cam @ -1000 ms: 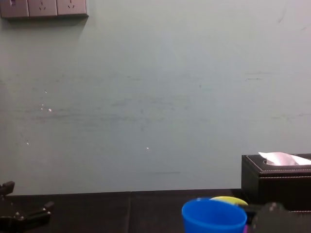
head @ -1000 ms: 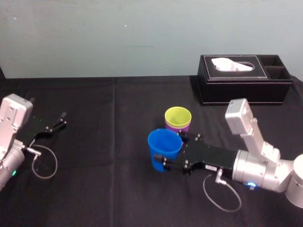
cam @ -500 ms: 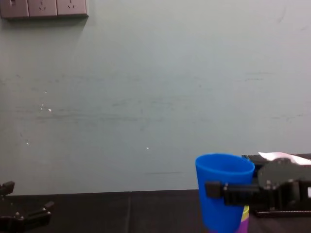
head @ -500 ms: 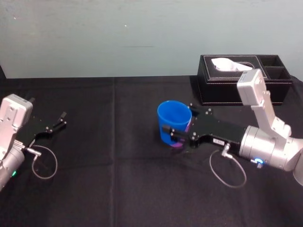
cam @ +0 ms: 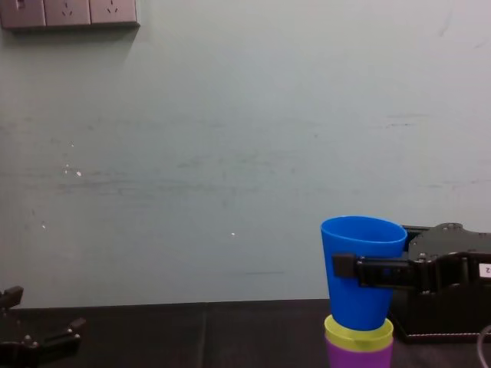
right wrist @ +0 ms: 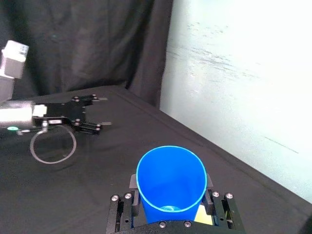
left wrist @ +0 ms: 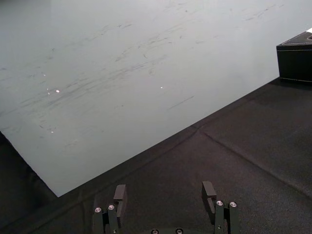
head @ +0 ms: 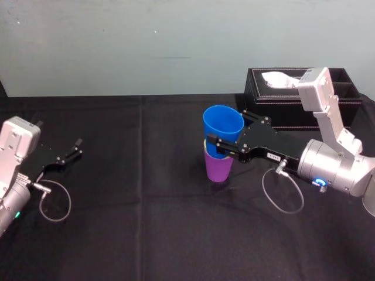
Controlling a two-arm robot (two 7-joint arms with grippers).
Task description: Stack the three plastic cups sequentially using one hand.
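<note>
Jaws of the right gripper (head: 227, 136) clamp the blue tapered plastic cup (cam: 360, 268), base entering the yellow-green plastic cup (cam: 358, 334) nested in the purple plastic cup (head: 217, 167) right of centre, so a crooked release could topple them, while the left gripper (left wrist: 165, 195) sits parked far left, spread wide.

R arm (head: 351, 181) lay from 4 o'clock in head view, pointing toward 10 o'clock, forearm approx. level, silver wrist (head: 319, 167) behind the black gripper body. R gripper (head: 227, 131) was raised off the table, fingers horizontal and clamped on either side of the blue cup (head: 222, 122), one finger (cam: 347, 266) across its wall in chest view. L arm (head: 10, 181) sat parked at 8 o'clock, low. L gripper (head: 75, 147) pointed toward 2 o'clock, fingers (left wrist: 120, 193) spread apart, holding nothing.
</note>
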